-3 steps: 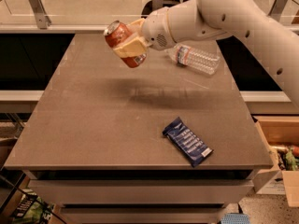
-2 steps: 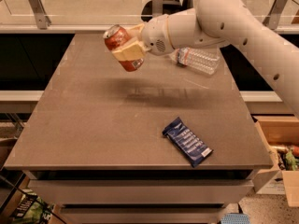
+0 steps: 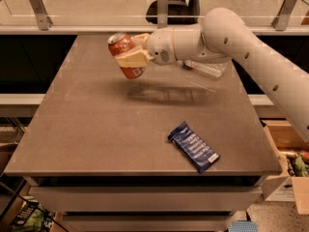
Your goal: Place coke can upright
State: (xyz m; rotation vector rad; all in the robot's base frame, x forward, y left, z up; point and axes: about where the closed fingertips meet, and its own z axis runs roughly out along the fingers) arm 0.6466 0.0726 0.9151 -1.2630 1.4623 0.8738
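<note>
jaws clamped on coke can (image 3: 122, 45), tilted, in air above far side of table (image 3: 91, 129). step: placing, not yet down. next: turn can vertical, lower base flat, let go.

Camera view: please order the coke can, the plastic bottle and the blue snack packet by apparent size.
1. Blue snack packet, largest, though nearest the camera.
2. Coke can, held above the table in the end effector.
Plastic bottle: the arm hides part, so unranked against the can.
</note>
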